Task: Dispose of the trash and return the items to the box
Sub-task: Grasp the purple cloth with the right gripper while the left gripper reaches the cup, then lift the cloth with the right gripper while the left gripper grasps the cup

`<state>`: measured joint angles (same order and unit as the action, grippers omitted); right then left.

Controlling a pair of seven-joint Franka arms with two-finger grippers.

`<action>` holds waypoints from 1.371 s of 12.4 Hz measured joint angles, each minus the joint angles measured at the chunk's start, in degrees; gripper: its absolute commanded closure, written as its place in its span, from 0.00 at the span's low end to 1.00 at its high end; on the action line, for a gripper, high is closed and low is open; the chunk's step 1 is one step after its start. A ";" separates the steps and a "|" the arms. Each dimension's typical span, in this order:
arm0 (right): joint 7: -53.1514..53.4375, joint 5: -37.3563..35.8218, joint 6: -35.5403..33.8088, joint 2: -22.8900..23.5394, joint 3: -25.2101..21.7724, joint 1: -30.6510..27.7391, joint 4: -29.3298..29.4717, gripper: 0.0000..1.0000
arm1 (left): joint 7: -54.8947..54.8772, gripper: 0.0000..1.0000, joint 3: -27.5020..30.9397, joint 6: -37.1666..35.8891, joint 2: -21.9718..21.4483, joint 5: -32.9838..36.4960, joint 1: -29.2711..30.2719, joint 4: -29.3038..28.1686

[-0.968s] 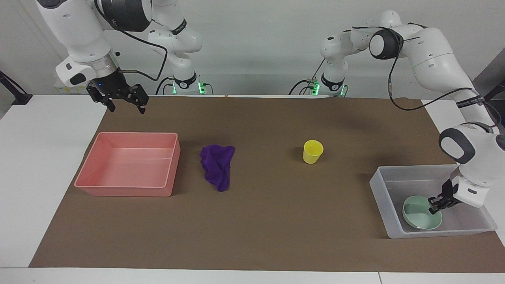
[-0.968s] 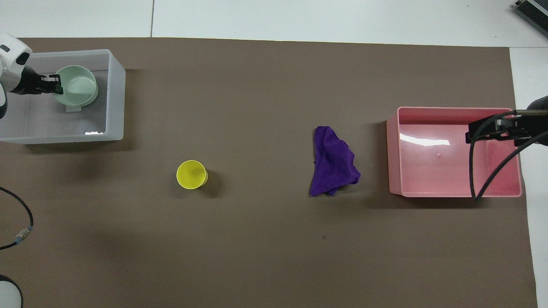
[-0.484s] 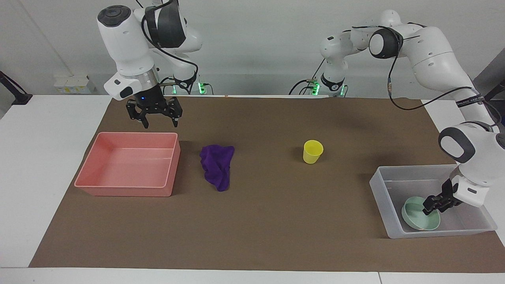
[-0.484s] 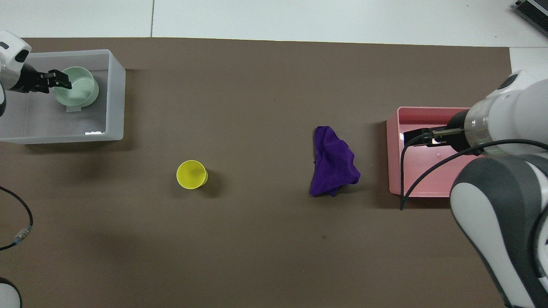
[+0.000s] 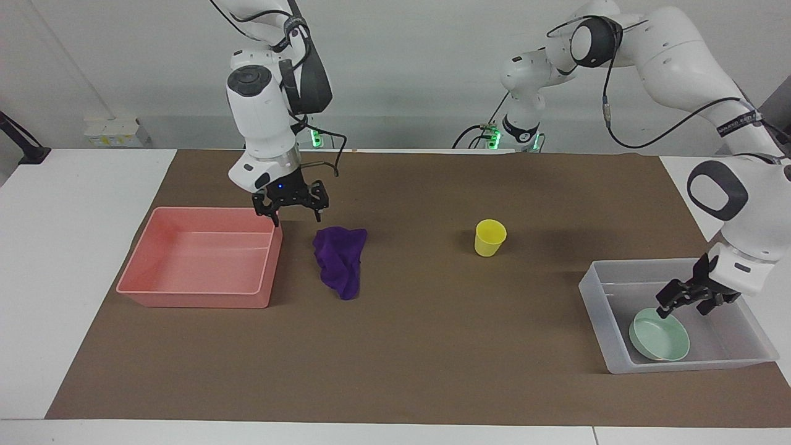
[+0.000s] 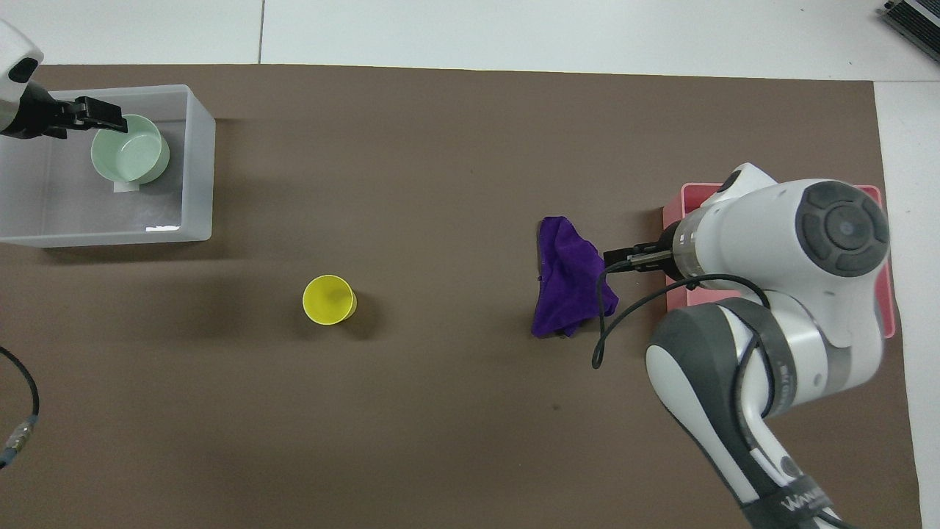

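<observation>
The purple cloth (image 5: 340, 259) lies crumpled on the brown mat beside the pink tray; it also shows in the overhead view (image 6: 569, 279). My right gripper (image 5: 295, 213) is open and hangs well above the mat, over the gap between the tray and the cloth, and shows in the overhead view (image 6: 620, 258). The yellow cup (image 5: 490, 237) stands upright mid-table (image 6: 329, 300). The mint-green bowl (image 5: 659, 334) lies flat in the clear-grey box (image 5: 596, 303) at the left arm's end. My left gripper (image 5: 685, 304) is open and empty just above the bowl (image 6: 131, 148).
The pink tray (image 5: 191, 298) holds nothing and stands at the right arm's end of the table. In the overhead view my right arm covers most of it (image 6: 887, 294). A white sticker (image 6: 125, 187) shows on the box (image 6: 198, 162) floor next to the bowl.
My right arm swung from the pink tray's outer end across it to the cloth's side and came lower. My left gripper let go of the bowl and rose; the bowl settled flat.
</observation>
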<state>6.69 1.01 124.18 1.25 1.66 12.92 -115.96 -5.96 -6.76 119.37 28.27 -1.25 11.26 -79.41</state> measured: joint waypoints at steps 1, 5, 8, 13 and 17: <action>0.33 0.00 2.40 1.43 0.00 0.84 -0.64 0.00 | 0.18 0.00 -0.02 -0.20 -3.56 0.00 -1.22 -3.33; 1.21 0.00 10.51 7.19 0.02 3.84 -2.93 0.00 | 2.62 0.00 -0.01 -0.97 -14.02 0.00 -4.07 -13.58; 1.61 0.00 16.64 10.49 0.01 5.05 -5.32 0.00 | 7.45 0.00 -0.12 -0.93 -18.99 -0.01 -8.63 -20.82; 1.93 0.00 17.76 11.66 0.00 5.54 -8.11 1.00 | 15.82 0.00 -0.27 8.02 -24.11 -0.01 -17.97 -35.14; 2.86 0.00 17.16 11.58 -0.10 5.53 -7.86 1.00 | 19.61 0.01 -0.28 18.38 -27.38 -0.01 -22.52 -47.62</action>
<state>9.54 1.01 141.34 12.83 1.56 18.45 -123.82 13.65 -7.05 137.75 0.89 -1.26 -11.26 -127.03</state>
